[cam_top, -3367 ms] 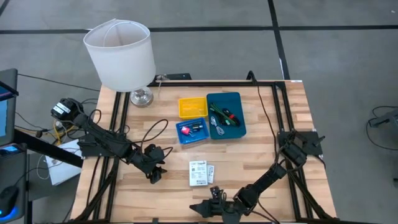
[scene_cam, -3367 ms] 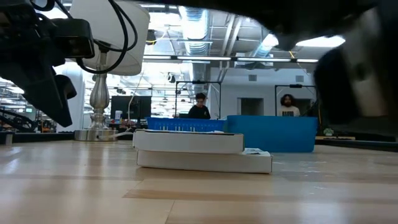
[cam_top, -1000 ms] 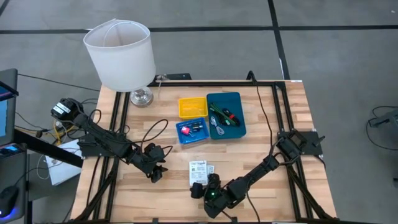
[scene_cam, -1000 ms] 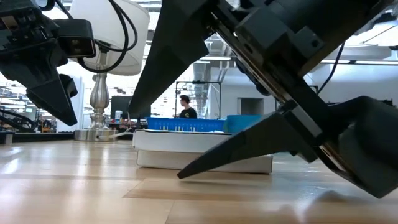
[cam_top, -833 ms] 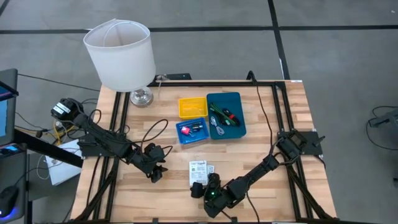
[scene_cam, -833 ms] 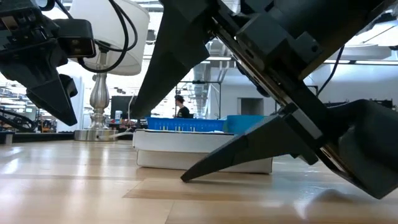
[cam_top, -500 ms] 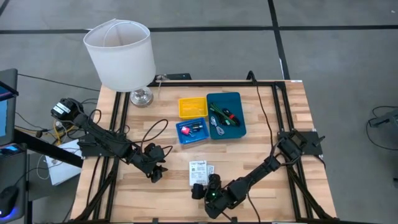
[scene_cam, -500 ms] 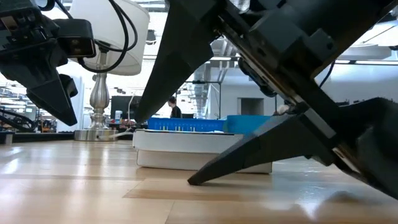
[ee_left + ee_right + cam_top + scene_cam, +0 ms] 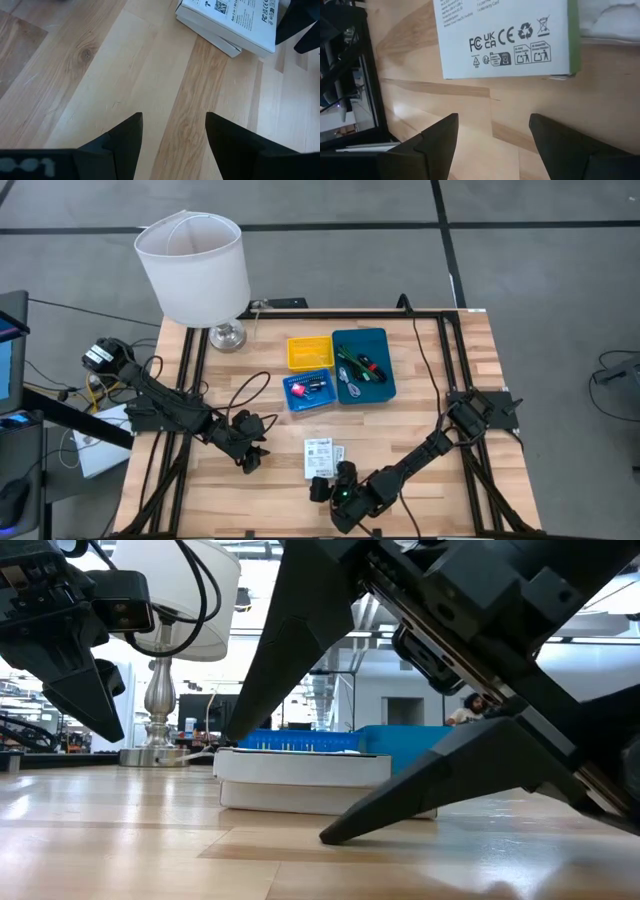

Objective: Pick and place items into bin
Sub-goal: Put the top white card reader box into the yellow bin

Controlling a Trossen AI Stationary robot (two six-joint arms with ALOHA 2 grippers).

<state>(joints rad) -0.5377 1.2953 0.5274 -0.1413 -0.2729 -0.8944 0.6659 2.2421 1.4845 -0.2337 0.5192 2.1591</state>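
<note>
Nearest the front edge, our right gripper (image 9: 322, 488) has crept slightly nearer the white boxes (image 9: 321, 457) over the last second, fingers spread wide and empty, just short of the stack's near edge. We judge it is lining up to grasp the top box, the next item for the bin. The boxes lie flat on the tabletop (image 9: 420, 430), one on another. To their left, our left gripper (image 9: 250, 458) hangs open and idle, unmoved. Farther back sits the bin: a blue tray (image 9: 308, 392), a yellow tray (image 9: 309, 352) and a larger teal tray (image 9: 364, 366) already holding small items. Nothing blocks the way there. A white lamp (image 9: 195, 270) stands at the far left corner.
</note>
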